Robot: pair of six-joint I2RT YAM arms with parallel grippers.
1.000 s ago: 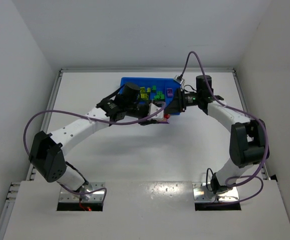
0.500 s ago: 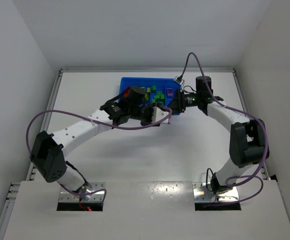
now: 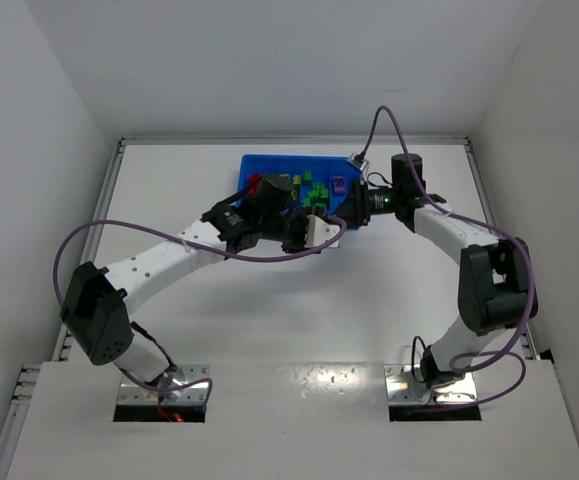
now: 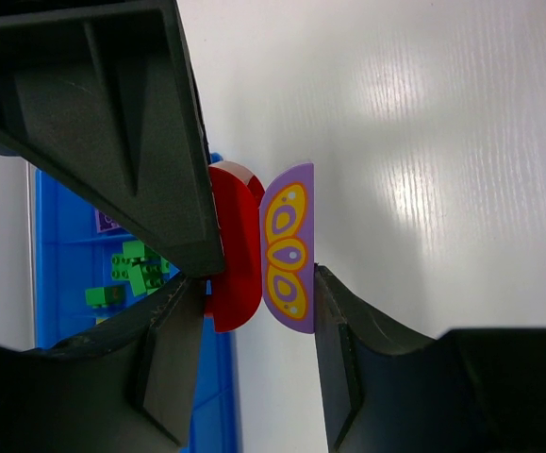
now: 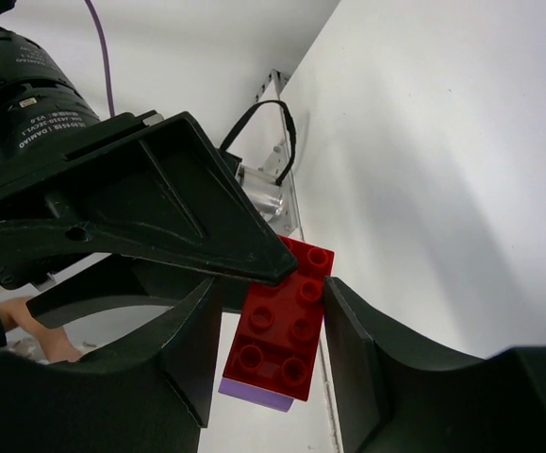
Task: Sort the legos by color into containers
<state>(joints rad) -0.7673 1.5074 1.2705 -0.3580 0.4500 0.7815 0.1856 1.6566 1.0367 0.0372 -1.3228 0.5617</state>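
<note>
A red brick (image 4: 235,247) stuck to a purple brick with a yellow butterfly print (image 4: 289,247) hangs above the table at the near right corner of the blue tray (image 3: 265,164). My left gripper (image 4: 258,283) is shut on this stack, one finger on each brick. My right gripper (image 5: 274,283) is closed around the same stack (image 5: 282,326), on the sides of the red brick. In the top view the left gripper (image 3: 317,228) and the right gripper (image 3: 347,208) meet, hiding the stack. Green (image 3: 315,190), yellow (image 3: 287,182), purple (image 3: 339,184) and red (image 3: 254,183) legos lie in the tray.
The tray (image 4: 65,245) stands at the back middle of the white table, with green legos (image 4: 131,274) showing in the left wrist view. White walls close the table on three sides. A metal rail (image 3: 114,190) runs along the left edge.
My left gripper has held the stack at about the same spot, at my right gripper. The right arm has barely moved.
</note>
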